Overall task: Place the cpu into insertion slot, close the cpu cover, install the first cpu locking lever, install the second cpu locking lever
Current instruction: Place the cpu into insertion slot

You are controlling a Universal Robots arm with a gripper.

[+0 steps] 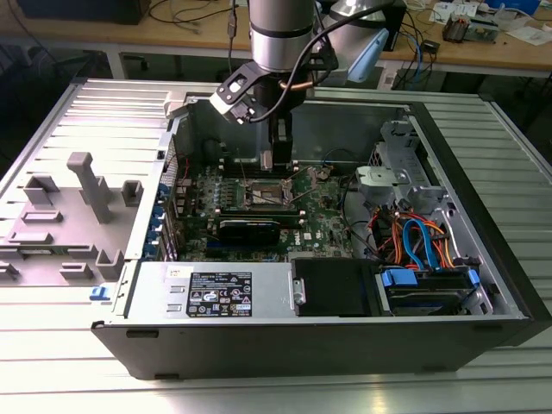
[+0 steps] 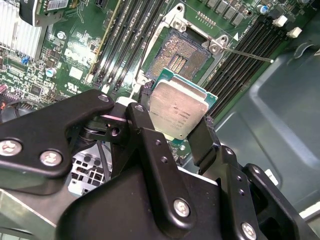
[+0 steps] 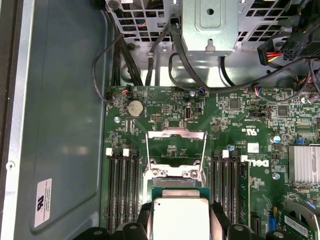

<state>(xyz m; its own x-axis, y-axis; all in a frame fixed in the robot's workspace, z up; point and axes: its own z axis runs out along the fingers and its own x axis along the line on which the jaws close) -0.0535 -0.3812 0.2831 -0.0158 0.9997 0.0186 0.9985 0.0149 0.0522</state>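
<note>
My gripper [image 2: 175, 127] is shut on the cpu [image 2: 177, 107], a square chip with a silver-grey top, pinched by its edges between the two black fingers [image 2: 142, 120]. The chip hangs a little above the green motherboard, just short of the insertion slot [image 2: 182, 52], whose dark, pin-covered centre lies bare. In the first wrist view the cpu [image 3: 180, 217] covers most of the socket, and the cpu cover [image 3: 176, 133] stands swung open as a thin silvery frame beyond it. A thin locking lever [image 2: 247, 54] sticks out beside the slot. In the exterior view my gripper [image 1: 272, 164] reaches down into the open computer case over the insertion slot [image 1: 269, 194].
Long black memory slots [image 3: 125, 190] flank the socket on both sides. A finned heat sink [image 3: 303, 162] lies on the board, and a metal drive cage [image 1: 392, 164] with orange and blue cables [image 1: 414, 241] stands at the exterior view's right. Grey fixture blocks [image 1: 86, 185] sit outside the case.
</note>
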